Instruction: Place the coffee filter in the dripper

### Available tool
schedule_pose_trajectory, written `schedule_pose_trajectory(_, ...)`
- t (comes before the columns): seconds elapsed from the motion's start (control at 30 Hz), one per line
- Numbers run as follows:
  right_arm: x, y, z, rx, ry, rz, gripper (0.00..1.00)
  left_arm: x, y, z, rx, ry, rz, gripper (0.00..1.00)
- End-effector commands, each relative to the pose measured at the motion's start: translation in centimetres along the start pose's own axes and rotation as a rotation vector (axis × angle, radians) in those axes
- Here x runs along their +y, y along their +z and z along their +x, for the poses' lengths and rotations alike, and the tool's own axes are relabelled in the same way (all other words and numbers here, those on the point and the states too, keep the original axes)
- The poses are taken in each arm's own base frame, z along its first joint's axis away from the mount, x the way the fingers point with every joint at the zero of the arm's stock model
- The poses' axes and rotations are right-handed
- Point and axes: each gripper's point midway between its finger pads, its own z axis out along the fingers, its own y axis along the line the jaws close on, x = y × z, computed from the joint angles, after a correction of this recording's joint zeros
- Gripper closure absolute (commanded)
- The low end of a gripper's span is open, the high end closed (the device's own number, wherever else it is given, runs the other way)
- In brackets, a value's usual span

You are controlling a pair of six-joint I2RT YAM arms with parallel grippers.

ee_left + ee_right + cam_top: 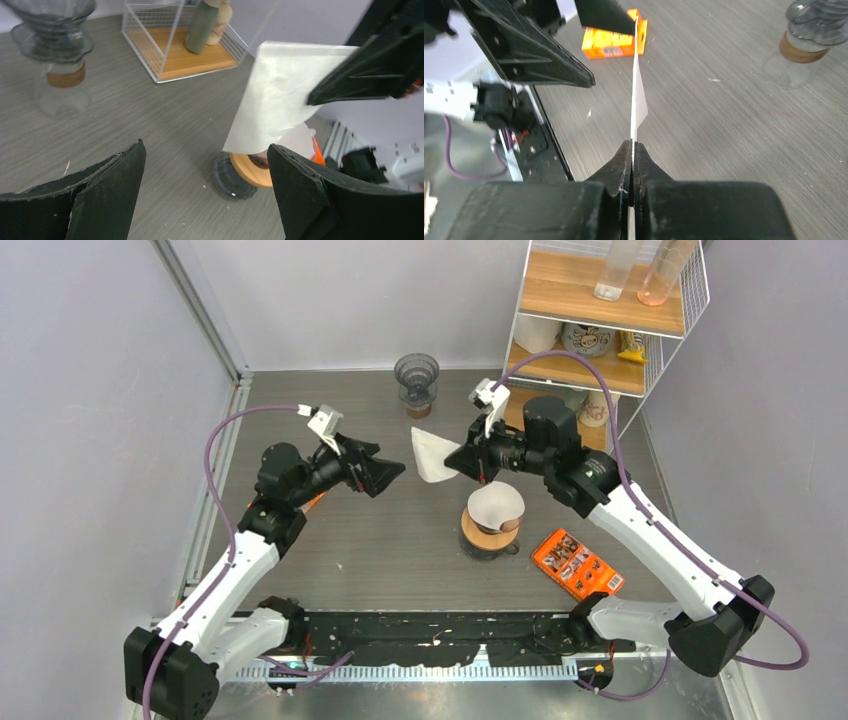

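The right gripper point(466, 462) is pinched tight on one corner of the coffee filter point(430, 455), holding it in the air above the table point(350, 550), flat and unopened; from the right wrist it reads as a thin edge-on sheet. The left gripper point(393, 472) sits at 9 o'clock of the filter, jaws spread wide, close to the paper but not touching it. A grey glass dripper point(416, 372) stands at 12 o'clock, apparently empty. A wood-collared dripper point(490, 538) at 5 o'clock seems already to hold a white cone point(495, 505).

Likely trouble: the paper is limp and held by one corner, so a closing left jaw could catch both layers, keeping the filter flat, or crease or tear it. A pull against the right pinch could slip it free. Lowered unopened, it would lie crooked in the dripper
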Motion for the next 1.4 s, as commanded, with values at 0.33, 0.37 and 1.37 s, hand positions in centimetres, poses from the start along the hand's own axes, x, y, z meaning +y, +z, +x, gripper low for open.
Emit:
schedule_pose_trajectory(0.33, 4.4, -1.0, 5.7, 0.277, -0.317, -0.230, 0.95, -7.1, -1.9, 0.9, 0.189, 0.285, 0.483, 0.01)
schedule_pose_trajectory(0.37, 4.3, -0.9, 5.7, 0.283, -0.323, -0.224, 0.95, -7.6, -2.1, 1.3, 0.208, 0.279, 0.530, 0.03)
schedule_pose_trajectory(1.37, 2.9, 1.0, 3.4, 0.335, -0.434, -0.181, 0.83, -8.7, -1.8, 4.1, 0.261, 0.271, 0.587, 1.00)
